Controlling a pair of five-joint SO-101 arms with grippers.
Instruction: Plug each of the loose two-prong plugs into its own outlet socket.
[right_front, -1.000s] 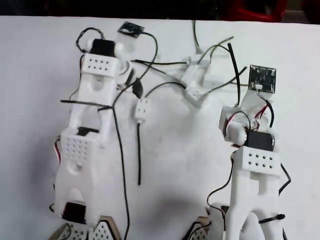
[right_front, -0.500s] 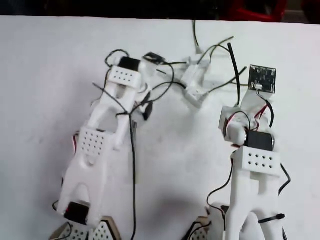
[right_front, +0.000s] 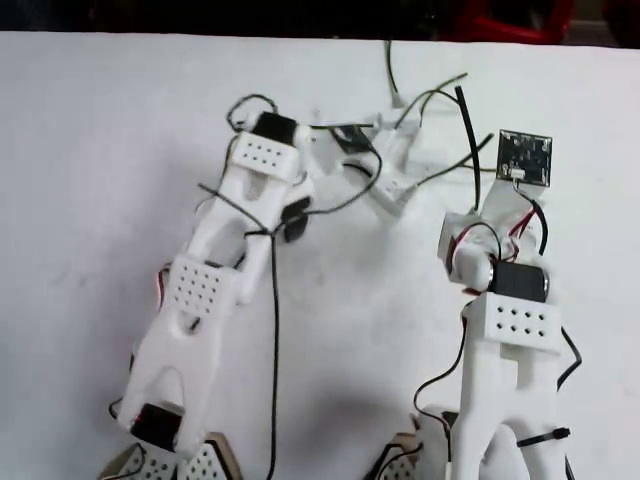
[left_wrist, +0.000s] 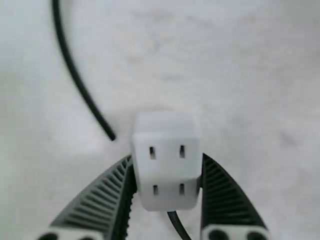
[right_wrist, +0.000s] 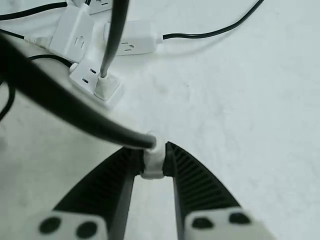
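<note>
Left gripper (left_wrist: 166, 163) pinching white socket block (left_wrist: 165, 150) by sides, leaving slot face exposed for prongs. Right gripper (right_wrist: 152, 148) clamping white plug (right_wrist: 151, 164) at cable end, sitting near socket cluster (right_wrist: 90, 75) on table (right_wrist: 250, 100), probably staging insertion.

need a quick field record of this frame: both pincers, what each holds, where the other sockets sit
left pincer: shut on white outlet block, slot face toward the wrist camera
right pincer: shut on white plug with thick black cord
other sockets: white cluster on the table ahead of the right pincer; one has a seated plug
task state: held plug not yet inserted
</note>
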